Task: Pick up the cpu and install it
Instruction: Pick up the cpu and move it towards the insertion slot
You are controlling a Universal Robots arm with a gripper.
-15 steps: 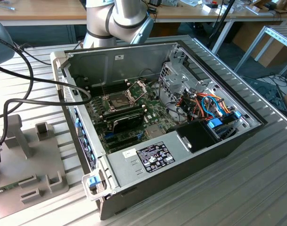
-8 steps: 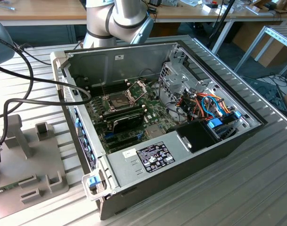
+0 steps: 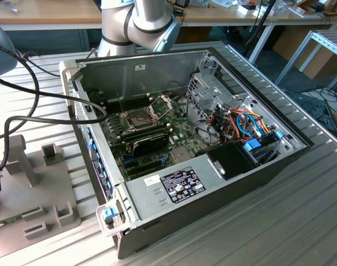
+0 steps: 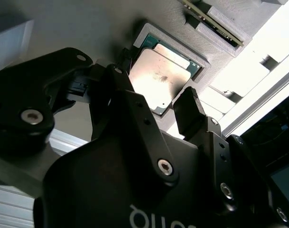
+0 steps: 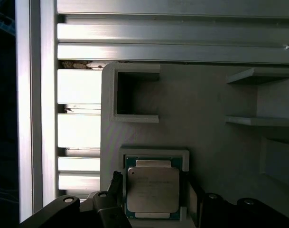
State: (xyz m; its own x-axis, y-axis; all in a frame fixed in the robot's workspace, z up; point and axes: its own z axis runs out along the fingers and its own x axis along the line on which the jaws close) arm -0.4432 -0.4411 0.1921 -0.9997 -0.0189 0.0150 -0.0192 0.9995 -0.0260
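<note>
On the slatted metal bench (image 5: 135, 35), a grey holder tray (image 5: 206, 109) keeps the cpu (image 5: 153, 190) flat in its square pocket. My gripper (image 4: 153, 86) hangs directly above, fingers spread and empty, flanking two opposite edges.

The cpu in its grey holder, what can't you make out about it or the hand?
- First wrist view: the print on the cpu lid is too faint to read.
- Second wrist view: the open hand covers parts of the cpu's edges, and whether its fingers touch the chip is unclear.
- Exterior view: the motherboard socket is too small to judge its contacts.
</note>
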